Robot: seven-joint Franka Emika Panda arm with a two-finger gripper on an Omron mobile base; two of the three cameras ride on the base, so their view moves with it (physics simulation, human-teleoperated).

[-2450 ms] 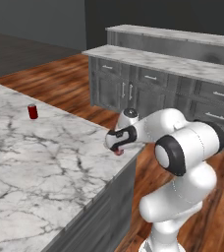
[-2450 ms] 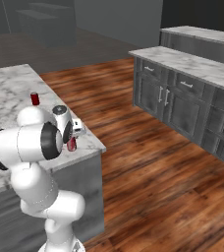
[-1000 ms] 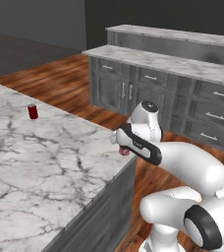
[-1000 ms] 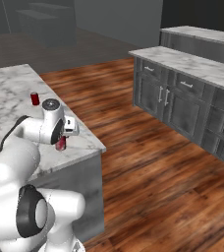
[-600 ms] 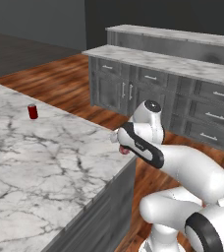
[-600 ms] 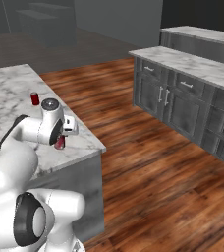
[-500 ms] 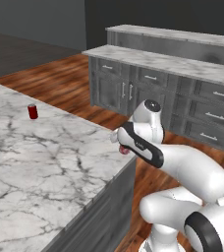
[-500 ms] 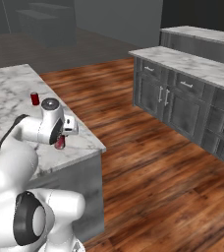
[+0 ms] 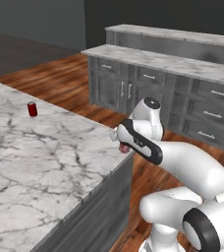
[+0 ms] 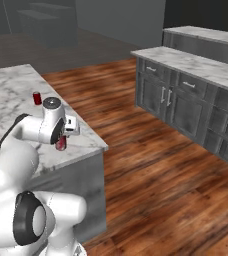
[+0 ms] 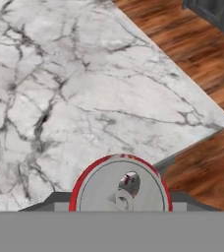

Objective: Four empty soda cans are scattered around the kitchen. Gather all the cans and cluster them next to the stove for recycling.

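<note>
Two cans show. Far to the claw's left in the left base view, the loose can [image 9: 32,109] stands upright on the marble island [image 9: 40,162], long axis vertical, well apart from the claw [image 9: 124,146] and nearer the island's far edge. The claw hangs over the island's right corner, pointing down, closed on the held can [image 9: 125,147], of which a small red patch shows under the white hand. That can is upright too, its axis in line with the claw. Whether its base touches the marble I cannot tell. Right of the claw, the forearm slopes down and away to a thick elbow, then to the base low beside the island's side wall. Beyond the claw, across the wood floor [image 9: 74,83], runs a row of grey cabinets [image 9: 153,88].

From the right base view, the loose can [image 10: 37,98] sits behind and left of the claw [image 10: 60,142], and the held can [image 10: 61,143] hangs red beneath the wrist, near the island [image 10: 16,100] corner. The arm curls from the base up and over to the right, the hand turned downward.

Looking along the claw, the held can's silver top [image 11: 121,187] with its pull tab faces the camera, red rim round it, dark fingers [image 11: 50,201] at either side, marble spreading beyond.
</note>
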